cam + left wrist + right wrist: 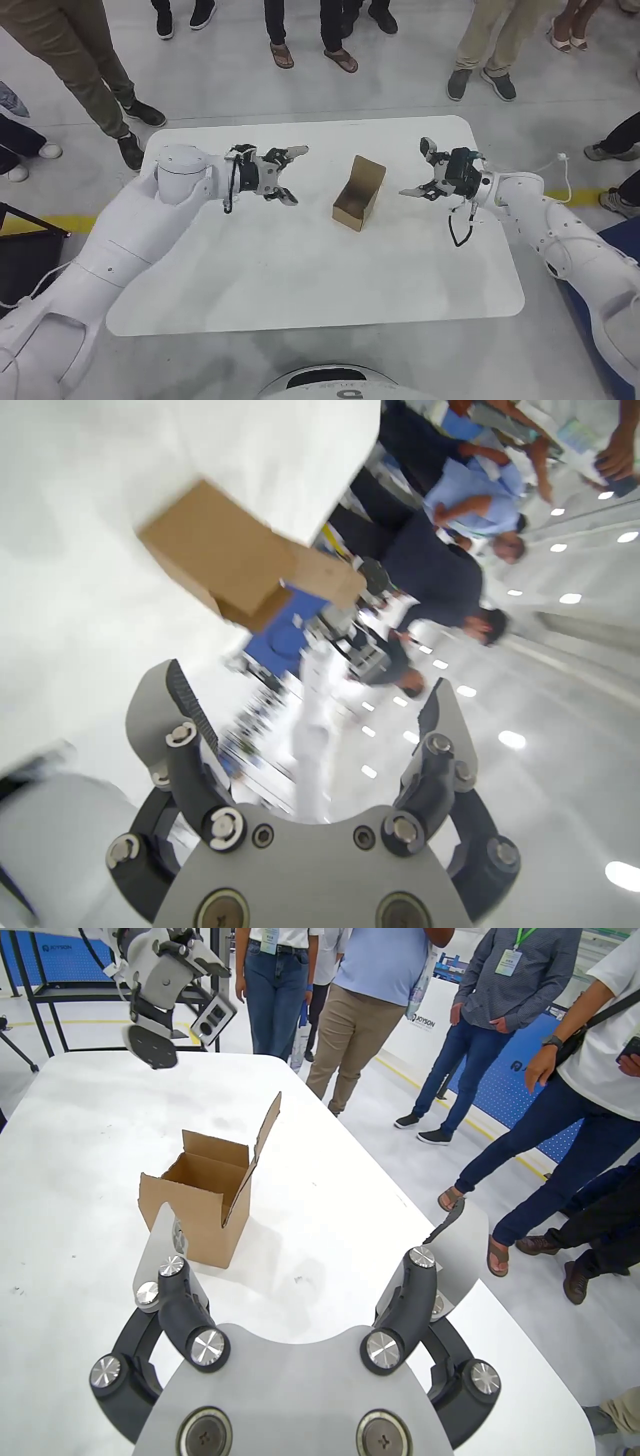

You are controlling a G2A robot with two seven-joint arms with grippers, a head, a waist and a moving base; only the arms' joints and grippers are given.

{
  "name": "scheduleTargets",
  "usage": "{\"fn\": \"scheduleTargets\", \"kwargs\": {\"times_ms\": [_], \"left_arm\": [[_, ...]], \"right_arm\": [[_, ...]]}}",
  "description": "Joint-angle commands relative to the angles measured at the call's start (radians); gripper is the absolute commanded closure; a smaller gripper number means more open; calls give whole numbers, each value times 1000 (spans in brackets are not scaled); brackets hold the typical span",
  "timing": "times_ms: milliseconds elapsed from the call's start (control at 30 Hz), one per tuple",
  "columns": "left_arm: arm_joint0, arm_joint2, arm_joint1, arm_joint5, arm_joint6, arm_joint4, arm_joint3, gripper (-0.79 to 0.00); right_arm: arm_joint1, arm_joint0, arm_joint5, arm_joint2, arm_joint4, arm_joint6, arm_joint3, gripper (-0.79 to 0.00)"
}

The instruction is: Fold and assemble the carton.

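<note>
Carton [359,192] stands squared-up, top flaps [267,1128] open, between left gripper [293,176] and right gripper [416,170], both spread wide, empty, clear of it; flap-closing looks next: one steadies a wall, other folds flaps down.

- White table [300,280] w/ rounded corners; a few small dark scuffs [300,1279] on top.
- Pale grey floor [230,95] all round, yellow tape line [62,222] off both table ends.
- Black metal rack [65,989] beyond one corner.
- Blue perforated panel [515,1093] off to one side.

Carton [210,1218], flaps up, sits apparently just beyond spread fingers [467,1233].
</note>
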Motion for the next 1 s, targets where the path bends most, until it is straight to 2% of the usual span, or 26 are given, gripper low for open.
{"fn": "scheduleTargets", "kwargs": {"times_ms": [0,33,67,100,133,200,400,467,533,633,800,967], "left_arm": [[-54,60,-9,-47,-30,399,-6,-785],[-84,108,-15,-47,-20,536,12,-785],[-105,149,-25,-89,-57,599,6,-785],[-129,171,-39,-165,-81,628,40,-785],[-141,190,-50,-205,-44,682,60,-785],[-136,183,-65,-266,-17,631,75,-785],[-136,183,-65,-266,-17,631,75,-785],[-125,182,-65,-280,-12,625,73,-785],[-105,174,-64,-349,-18,620,77,-785],[-102,188,-62,-408,-62,707,77,-785],[-93,207,-67,-503,-121,800,85,-785],[-102,216,-88,-581,-121,850,109,-785]], "right_arm": [[0,0,0,0,0,0,0,-785],[0,0,0,0,0,0,0,-785],[0,0,0,0,0,0,0,-785],[0,0,0,0,0,0,0,-785],[0,0,0,0,0,0,0,-785],[0,0,0,0,0,0,0,-785],[0,0,0,0,0,0,0,-785],[-7,-22,-20,-10,16,62,1,-785],[-23,-25,-106,-29,31,122,-10,-785],[-54,-14,-216,-60,23,167,6,-785],[-106,7,-198,-82,-1,215,46,-785],[-163,7,-204,-103,20,254,78,-785]]}}
